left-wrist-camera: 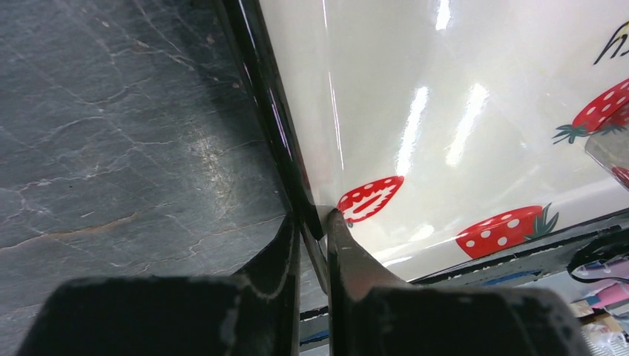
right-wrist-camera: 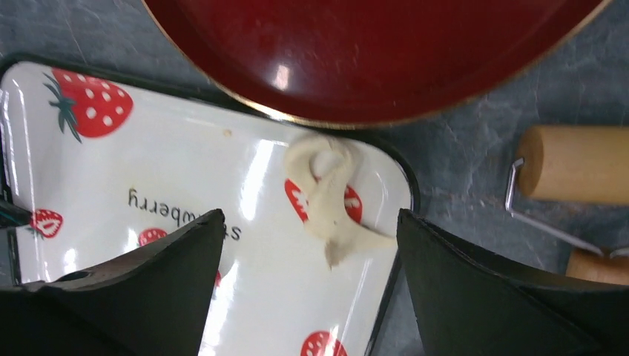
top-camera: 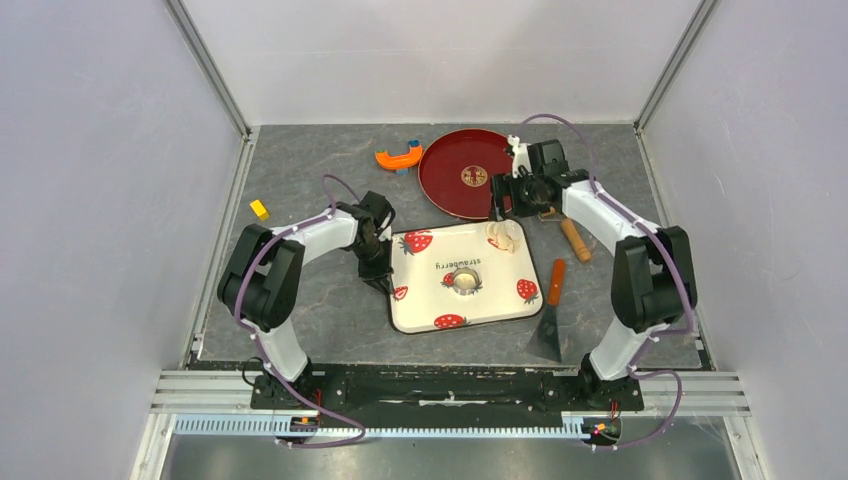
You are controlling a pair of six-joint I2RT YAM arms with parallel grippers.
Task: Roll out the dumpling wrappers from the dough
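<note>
Dough [right-wrist-camera: 330, 204] lies crumpled in tray [right-wrist-camera: 185, 163] corner by red plate [right-wrist-camera: 371, 52], under my released R pincer [right-wrist-camera: 311, 219]. L pincer [left-wrist-camera: 311, 217] clenches tray rim. Dough looks soft, sticky; I'd pinch its thick middle.

Overhead view: whole table [top-camera: 320, 330]. Wrist views close, downward; all share strawberry tray [top-camera: 490, 300].

The word "strawberry" [top-camera: 457, 262] is printed upside down on the white tray [top-camera: 500, 300], centre frame. The gold emblem [top-camera: 474, 176] on the red plate [top-camera: 445, 180] cannot be read.
</note>
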